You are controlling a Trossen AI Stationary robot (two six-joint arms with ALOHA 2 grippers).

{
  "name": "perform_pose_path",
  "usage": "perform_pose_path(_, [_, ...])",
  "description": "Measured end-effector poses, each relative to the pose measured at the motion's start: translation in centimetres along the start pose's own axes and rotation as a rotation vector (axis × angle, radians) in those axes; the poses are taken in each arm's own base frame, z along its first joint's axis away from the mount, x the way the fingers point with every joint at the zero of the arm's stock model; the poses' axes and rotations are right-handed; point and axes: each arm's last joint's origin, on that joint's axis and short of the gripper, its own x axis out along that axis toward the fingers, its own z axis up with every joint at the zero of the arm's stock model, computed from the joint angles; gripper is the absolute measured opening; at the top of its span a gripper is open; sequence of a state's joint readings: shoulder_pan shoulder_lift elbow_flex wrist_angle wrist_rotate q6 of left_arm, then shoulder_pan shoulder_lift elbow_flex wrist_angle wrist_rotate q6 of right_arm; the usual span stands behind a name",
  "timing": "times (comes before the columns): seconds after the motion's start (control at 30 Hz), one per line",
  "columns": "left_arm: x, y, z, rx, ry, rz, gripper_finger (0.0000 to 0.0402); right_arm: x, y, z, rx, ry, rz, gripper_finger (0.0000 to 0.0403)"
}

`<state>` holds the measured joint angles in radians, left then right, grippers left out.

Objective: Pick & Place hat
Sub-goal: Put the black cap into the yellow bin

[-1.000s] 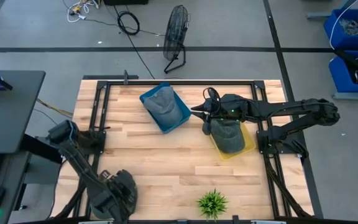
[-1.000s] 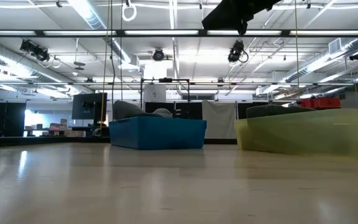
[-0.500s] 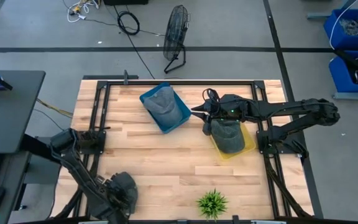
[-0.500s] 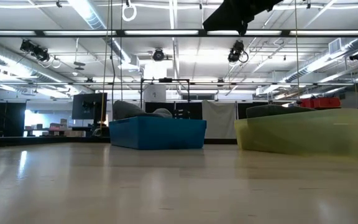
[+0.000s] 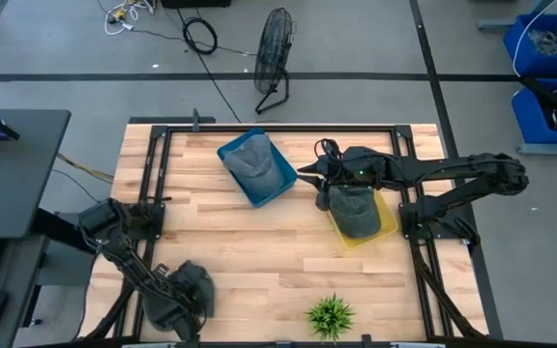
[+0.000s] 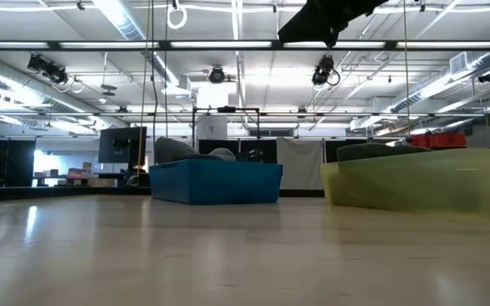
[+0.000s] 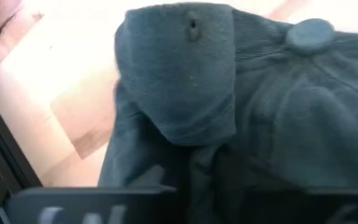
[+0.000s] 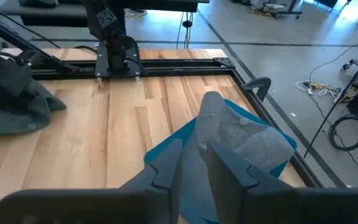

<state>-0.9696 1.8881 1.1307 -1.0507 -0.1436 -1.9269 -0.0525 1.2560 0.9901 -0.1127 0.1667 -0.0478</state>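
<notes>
A dark grey hat (image 7: pixel 278 112) lies on the wooden table (image 5: pixel 259 261) at its near left, and the right wrist view shows it spread on the wood (image 8: pixel 17 109). My left gripper (image 5: pixel 190 290) is down on it, shut on its cloth. A second grey hat (image 5: pixel 252 162) lies in a blue bin (image 5: pixel 278 184). A third hat (image 5: pixel 356 213) lies in a yellow bin (image 5: pixel 387 224). My right gripper (image 8: pixel 191 163) hovers between the two bins, slightly open, with nothing between its fingers. My left gripper comes at the hat from above. A fold of crown cloth (image 7: pixel 179 81) stands bunched up in front of the wrist camera, beside the top button (image 7: pixel 309 34). The cloth hides the fingertips. The hat rests on the table.
A small green plant (image 5: pixel 330 314) stands at the near edge. Black frame rails (image 5: pixel 158 174) run along the table's left and right sides. In the low view the blue bin (image 6: pixel 215 183) and the yellow bin (image 6: pixel 419 180) stand at the far side.
My left arm's rear joint has swung a little toward the table's near edge, while its gripper stays over the dark hat at the near left.
</notes>
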Motion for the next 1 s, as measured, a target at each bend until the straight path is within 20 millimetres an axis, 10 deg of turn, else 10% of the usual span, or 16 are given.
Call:
perform_pose_path(0.1, [0.1,-0.1,1.1,-0.043,-0.010,0.016,0.0017,0.0,0.0,0.0,-0.005,0.000,-0.001,0.0077])
perform_pose_path(0.6, [-5.1,1.5,11.4,-0.283,-0.408,-0.244,0.0021,0.2,0.5,-0.8,-0.080,0.065,0.117,0.0077])
perform_pose_path(1.0, [-4.2,1.4,19.6,-0.169,-0.524,-0.186,0.0031,5.3,1.5,-3.3,-0.142,0.140,0.127,0.0165])
